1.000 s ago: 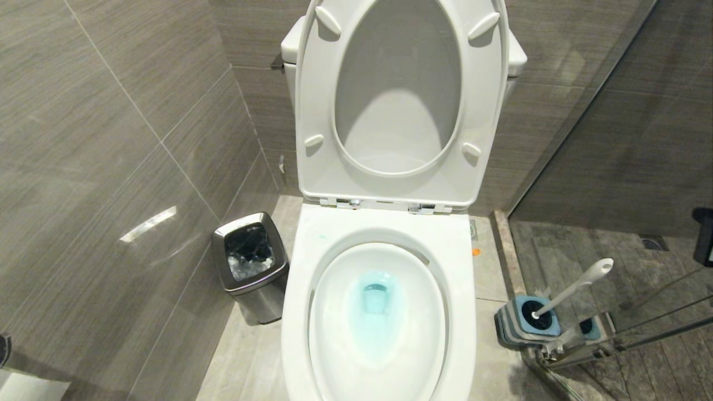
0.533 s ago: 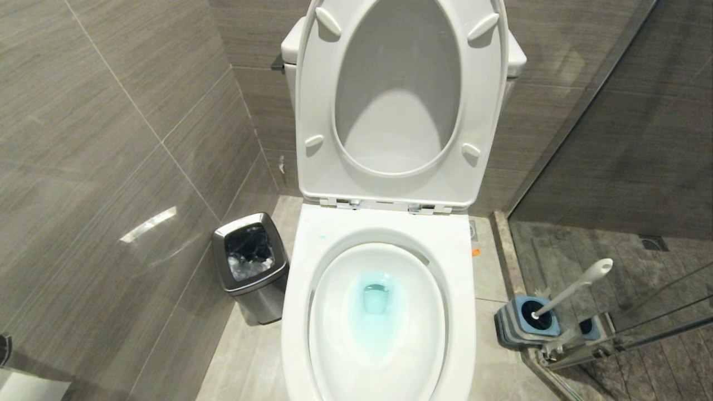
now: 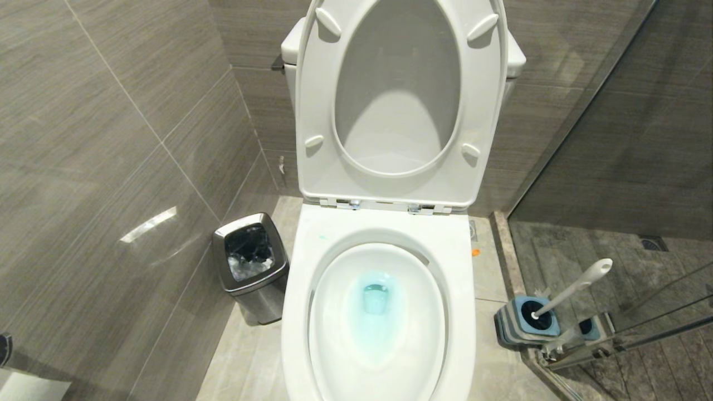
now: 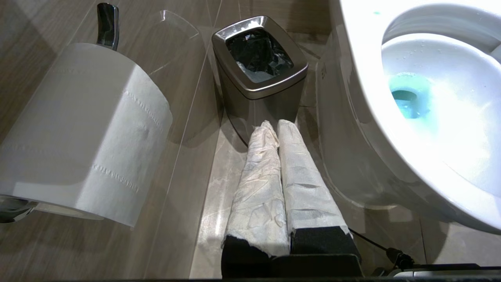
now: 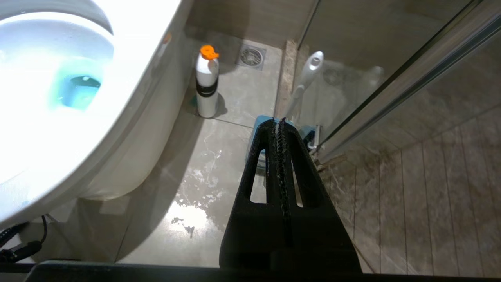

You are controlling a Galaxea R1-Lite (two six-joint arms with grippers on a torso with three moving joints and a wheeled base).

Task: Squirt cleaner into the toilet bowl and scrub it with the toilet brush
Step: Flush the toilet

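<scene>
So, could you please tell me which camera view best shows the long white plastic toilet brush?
The head view: the long white plastic toilet brush shows whole, leaning in its blue-grey holder. The right wrist view shows only its handle, behind the shut right gripper. The left wrist view misses it.

Turquoise cleaner [image 3: 374, 312] in toilet bowl [image 3: 334, 312]

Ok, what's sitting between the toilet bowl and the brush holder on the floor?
In the right wrist view, a white bottle with an orange cap stands on bare floor tile between the toilet bowl and the blue holder with the toilet brush.
</scene>
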